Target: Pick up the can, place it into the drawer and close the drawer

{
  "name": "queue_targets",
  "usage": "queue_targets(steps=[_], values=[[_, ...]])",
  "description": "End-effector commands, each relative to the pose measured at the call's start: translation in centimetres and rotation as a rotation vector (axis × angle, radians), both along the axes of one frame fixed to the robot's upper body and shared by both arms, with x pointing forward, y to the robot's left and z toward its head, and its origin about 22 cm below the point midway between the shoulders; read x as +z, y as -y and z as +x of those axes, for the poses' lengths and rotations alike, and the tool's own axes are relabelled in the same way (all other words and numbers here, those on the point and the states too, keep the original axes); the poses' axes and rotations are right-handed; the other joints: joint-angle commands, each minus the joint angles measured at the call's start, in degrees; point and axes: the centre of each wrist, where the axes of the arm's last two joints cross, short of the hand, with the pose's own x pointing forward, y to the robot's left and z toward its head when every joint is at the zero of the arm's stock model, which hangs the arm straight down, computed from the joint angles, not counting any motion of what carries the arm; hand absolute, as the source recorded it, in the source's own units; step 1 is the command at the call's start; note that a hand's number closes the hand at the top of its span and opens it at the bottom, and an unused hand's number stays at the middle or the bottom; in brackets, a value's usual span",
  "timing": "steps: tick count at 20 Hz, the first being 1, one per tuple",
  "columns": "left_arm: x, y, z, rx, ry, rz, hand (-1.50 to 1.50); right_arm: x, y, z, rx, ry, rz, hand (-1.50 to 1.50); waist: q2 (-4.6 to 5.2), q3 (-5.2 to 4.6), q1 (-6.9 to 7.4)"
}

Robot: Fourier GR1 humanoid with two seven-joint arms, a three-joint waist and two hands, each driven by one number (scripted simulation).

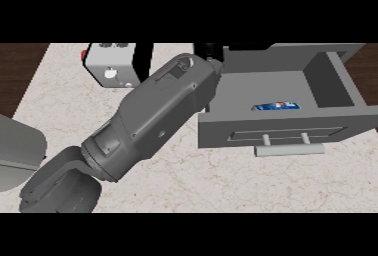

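The can lies on its side inside the open drawer, near its front wall, well away from the black hand, whose fingers are hidden behind the forearm.

Grey drawer pulled open at upper right, blue can lying flat inside near its front wall. Grey forearm crossing frame centre diagonally toward the drawer, hand hidden. White box at upper left on marbled counter.
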Motion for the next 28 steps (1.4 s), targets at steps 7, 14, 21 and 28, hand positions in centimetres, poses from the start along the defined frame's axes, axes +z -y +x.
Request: queue_targets(steps=[7,14,21,28], values=[[-0.4,0.4,-0.9,-0.015,-0.025,-0.028,-1.50,-0.2,-5.4,6.0,-0.019,0.015,-0.260,-1.50,-0.54,-0.06,2.15],[0.3,-2.4,1.0,-0.010,-0.036,-0.011,-1.50,-1.8,-10.1,11.6,-0.049,0.044,-0.423,-1.50,-0.44,-0.10,3.49],[2.8,-2.9,0.6,0.022,-0.036,0.000,-1.50,-4.5,-10.5,17.5,-0.041,0.021,-0.569,-1.50,-0.93,-0.05,4.01],[2.6,-5.4,0.6,0.054,-0.027,0.005,-1.50,-7.8,-12.6,21.9,-0.091,-0.026,-0.760,-1.50,-0.94,-0.06,4.82]])
